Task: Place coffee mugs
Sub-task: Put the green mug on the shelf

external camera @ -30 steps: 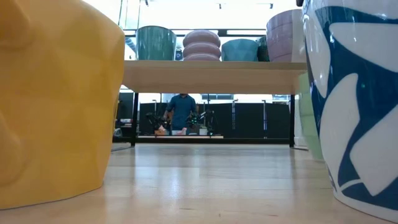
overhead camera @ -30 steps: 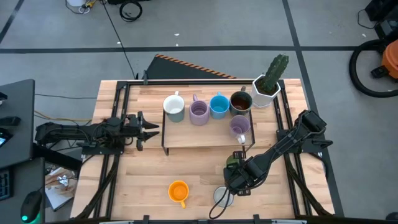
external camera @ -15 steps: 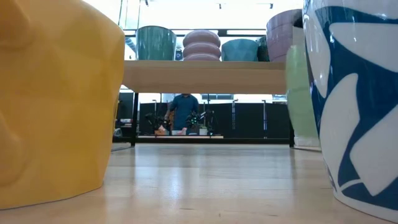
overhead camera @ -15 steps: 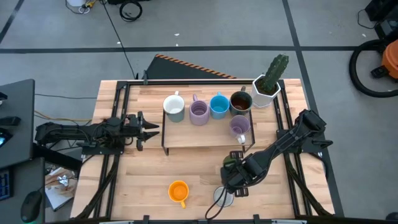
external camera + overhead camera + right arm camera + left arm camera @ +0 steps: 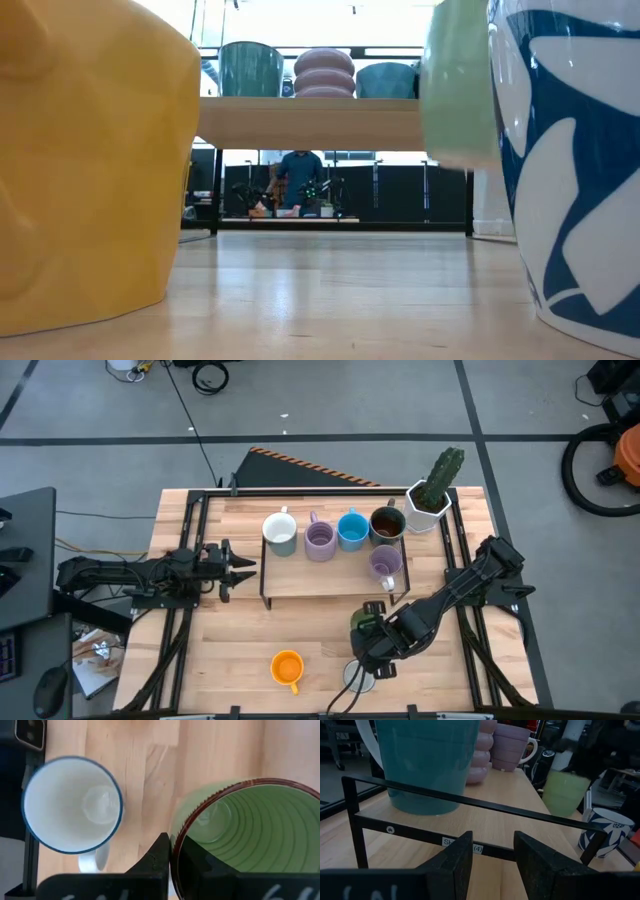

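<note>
Two arms over the table
Left gripper (image 5: 243,568) parked, fingers parted; right gripper (image 5: 366,628) extended forward, fingers pinched on green mug (image 5: 245,835) rim.

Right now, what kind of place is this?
Probably a robotics lab or workshop: a wooden table with two mounted arms, cables on a grey concrete floor, and a person at equipment in the background.

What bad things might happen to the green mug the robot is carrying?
1. The right pincer pinches only the green mug's thin rim, so the lifted mug might slip and drop onto the table.
2. The white-and-blue mug stands right beside it, so a swing might knock it.
3. The shelf already holds five mugs, so setting it down might bump the lavender mug.
</note>
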Robot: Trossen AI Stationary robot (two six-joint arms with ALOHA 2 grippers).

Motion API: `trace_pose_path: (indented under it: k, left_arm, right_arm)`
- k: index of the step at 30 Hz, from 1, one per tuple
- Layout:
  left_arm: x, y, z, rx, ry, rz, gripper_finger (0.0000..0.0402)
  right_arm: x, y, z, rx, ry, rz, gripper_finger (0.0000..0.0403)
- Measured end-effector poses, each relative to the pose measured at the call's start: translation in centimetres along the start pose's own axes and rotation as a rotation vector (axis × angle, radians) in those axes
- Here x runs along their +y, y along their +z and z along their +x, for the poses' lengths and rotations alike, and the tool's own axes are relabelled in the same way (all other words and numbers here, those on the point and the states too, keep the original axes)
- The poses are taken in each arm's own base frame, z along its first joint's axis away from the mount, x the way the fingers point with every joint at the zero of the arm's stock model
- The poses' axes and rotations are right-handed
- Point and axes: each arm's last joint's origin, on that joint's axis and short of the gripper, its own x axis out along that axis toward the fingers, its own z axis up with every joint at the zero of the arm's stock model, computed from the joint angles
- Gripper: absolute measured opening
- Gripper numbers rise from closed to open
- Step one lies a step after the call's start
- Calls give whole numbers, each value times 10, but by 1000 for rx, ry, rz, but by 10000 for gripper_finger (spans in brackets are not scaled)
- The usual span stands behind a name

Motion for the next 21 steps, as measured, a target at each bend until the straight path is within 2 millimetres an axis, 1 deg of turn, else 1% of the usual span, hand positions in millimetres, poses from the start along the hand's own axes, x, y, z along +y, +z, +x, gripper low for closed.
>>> trace_pose_path:
  k: [6,10,16,21]
  left_arm:
    - [0,0,0,0,0,0,149]
    - [0,0,0,0,0,0,149]
    - [0,0,0,0,0,-7,149]
    - [0,-2,0,17,4,-25,149]
  right_arm:
    - [-8,17,-30,-77,-12,-29,23]
    - [-13,28,-46,-135,6,-65,23]
    - [-22,38,-59,-179,18,-111,23]
    - [-37,46,-68,-201,8,-107,23]
